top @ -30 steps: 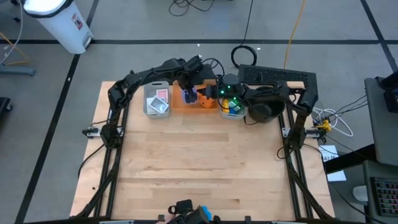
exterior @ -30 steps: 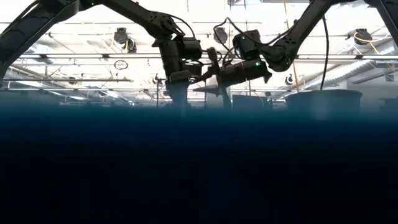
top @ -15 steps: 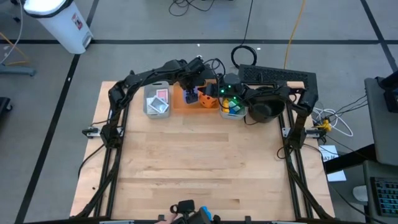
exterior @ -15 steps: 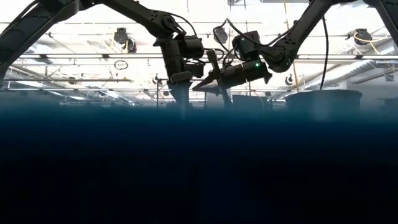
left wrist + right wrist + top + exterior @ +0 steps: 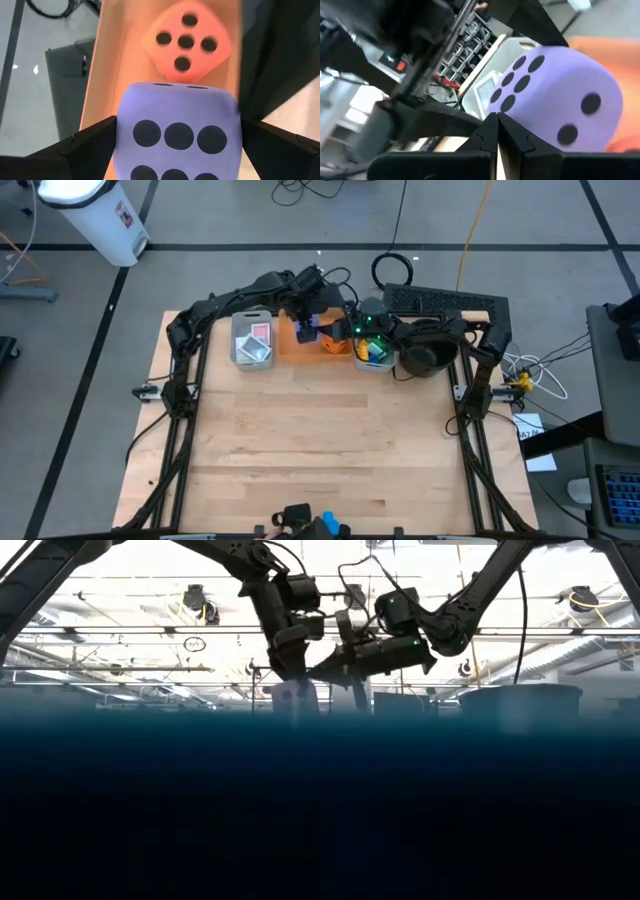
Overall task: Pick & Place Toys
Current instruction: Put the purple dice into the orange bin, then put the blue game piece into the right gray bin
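Left jaws wide around purple die (image 5: 177, 132); wooden table (image 5: 310, 440), grey floor (image 5: 250, 240).

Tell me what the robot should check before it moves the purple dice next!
1. Purple dice sits between the left gripper's jaws: ok.
2. Left jaws are tight on it: cannot tell; they stand wide, one at each side.
3. Right gripper is shut and holds nothing: ok.
4. Right gripper is well away from the purple dice: not ok, it is very close.
5. Orange dice lies apart in the orange bin: ok.
6. Grey bin with cards stays untouched: ok.
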